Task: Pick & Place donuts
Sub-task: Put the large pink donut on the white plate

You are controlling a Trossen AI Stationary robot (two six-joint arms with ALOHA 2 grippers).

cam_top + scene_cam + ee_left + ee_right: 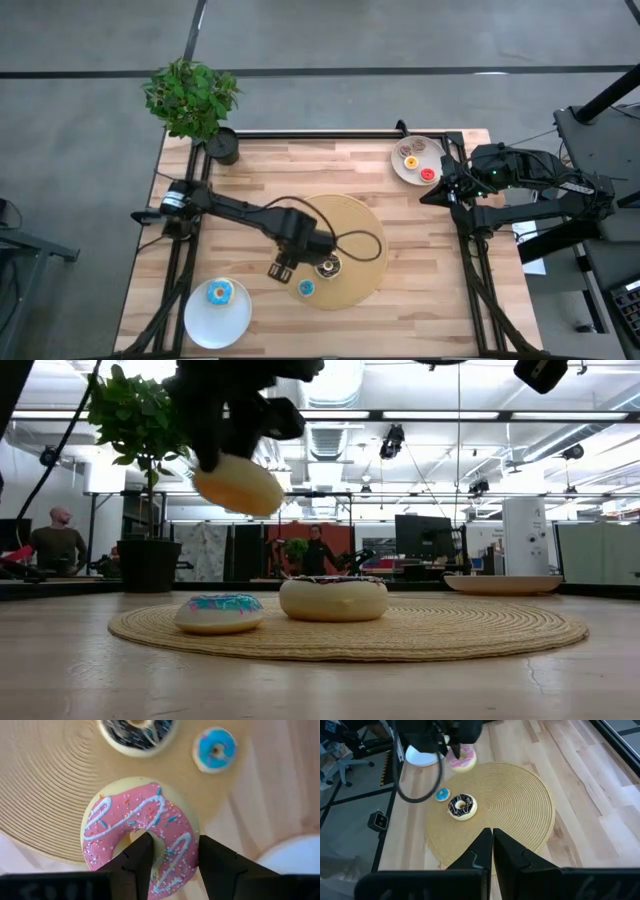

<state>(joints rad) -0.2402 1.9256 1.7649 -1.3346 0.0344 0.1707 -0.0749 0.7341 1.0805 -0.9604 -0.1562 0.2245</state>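
Observation:
A pink-iced donut (135,820) with white drizzle and sprinkles hangs in the air above the near left edge of the round tan mat (350,215), and my left gripper (172,847) is shut on it. In the low view its cream underside (238,485) shows well above the mat. A chocolate donut (328,267) and a small blue donut (306,288) lie flat on the mat. Another blue donut (219,293) lies on the white plate (205,325) at the near left. My right gripper (492,837) waits shut, raised at the table's right side. My left gripper holds the pink donut by one side of its ring (172,865). One finger (140,857) stands inside the hole and the other finger (220,865) outside the rim. The fingers come from above, pointing down. The donut hangs clear of the mat, slightly tilted.
A second white plate (400,170) at the far right holds small donuts, one of them red (427,174). A potted plant (195,100) stands at the far left corner. Bare wood lies between the mat and both plates.

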